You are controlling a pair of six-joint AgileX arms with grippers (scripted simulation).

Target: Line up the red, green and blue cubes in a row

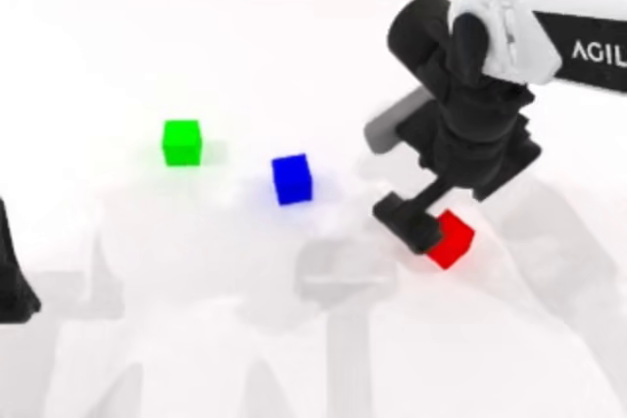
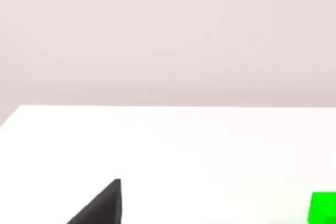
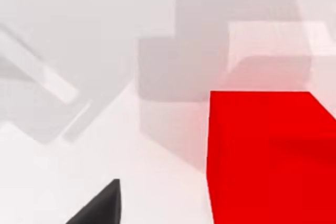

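Right gripper (image 1: 428, 225), working low over the table's right half, is hovering just beside the red cube (image 1: 452, 239); you are seeing only one dark finger (image 1: 405, 222) to the left of the cube, clear of it, so whether it is open or closed cannot be told. Its wrist view is showing the red cube (image 3: 268, 156) close and off to one side of the finger (image 3: 102, 205), so an off-centre squeeze is risking twisting or nudging the cube. Farther left, the blue cube (image 1: 292, 179) and then the green cube (image 1: 182, 142) are sitting well apart; a wide sweep could be knocking the blue one. Left gripper (image 1: 12, 276) is idling at the left edge.
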